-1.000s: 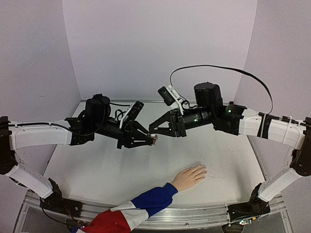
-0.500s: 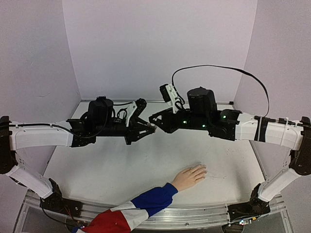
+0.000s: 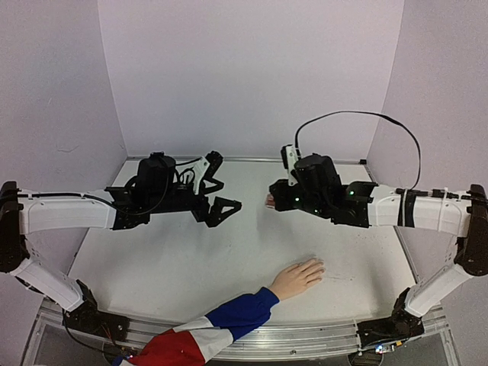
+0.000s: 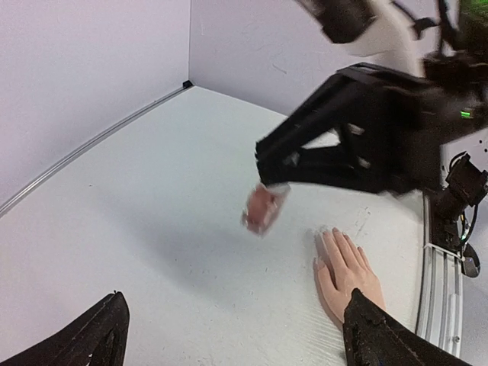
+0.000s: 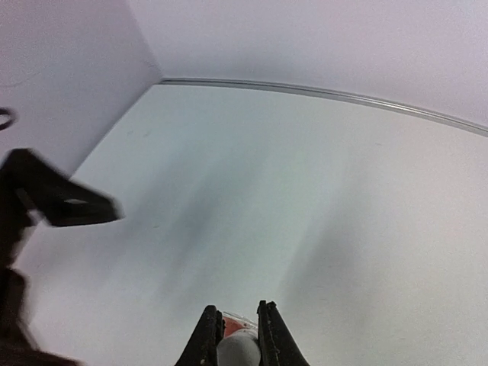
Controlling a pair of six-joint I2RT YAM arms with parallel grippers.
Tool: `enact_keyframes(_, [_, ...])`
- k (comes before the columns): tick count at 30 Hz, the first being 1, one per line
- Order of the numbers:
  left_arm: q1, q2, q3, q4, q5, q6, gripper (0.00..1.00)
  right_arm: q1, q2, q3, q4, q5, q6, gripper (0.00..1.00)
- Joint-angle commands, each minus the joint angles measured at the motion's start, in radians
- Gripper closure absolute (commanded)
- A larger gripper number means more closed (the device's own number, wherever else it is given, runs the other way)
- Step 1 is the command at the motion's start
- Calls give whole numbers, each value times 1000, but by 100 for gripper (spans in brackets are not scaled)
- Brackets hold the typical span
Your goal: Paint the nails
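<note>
Clamping small pinkish bottle (image 4: 264, 210) at very tips, right jaws shut; left jaws spread wide, nothing held. Nails (image 3: 319, 267) on hand (image 3: 297, 279) flat on table (image 3: 175, 267), below and well apart. Risk: shallow grip, bottle dropped, polish spilled.

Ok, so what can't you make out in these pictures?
Nails: too small in the top view and soft in the left wrist view, so paint cannot be judged.
Bottle in the right claw: blurred in the left wrist view, cut off by the bottom edge in the right wrist view.
Sleeve: cut off by the top view's bottom edge.
</note>
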Motion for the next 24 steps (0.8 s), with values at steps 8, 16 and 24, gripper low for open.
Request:
enact_keyframes(8, [-2, -169, -65, 25, 14, -31, 0, -386, -142, -429, 114, 323, 108, 100])
enact_keyframes(16, [-2, -165, -63, 13, 27, -45, 1, -555, -113, -552, 181, 303, 150, 100])
enact_keyframes(24, [-2, -171, -58, 9, 35, -47, 1, -567, -4, -566, 204, 323, 231, 99])
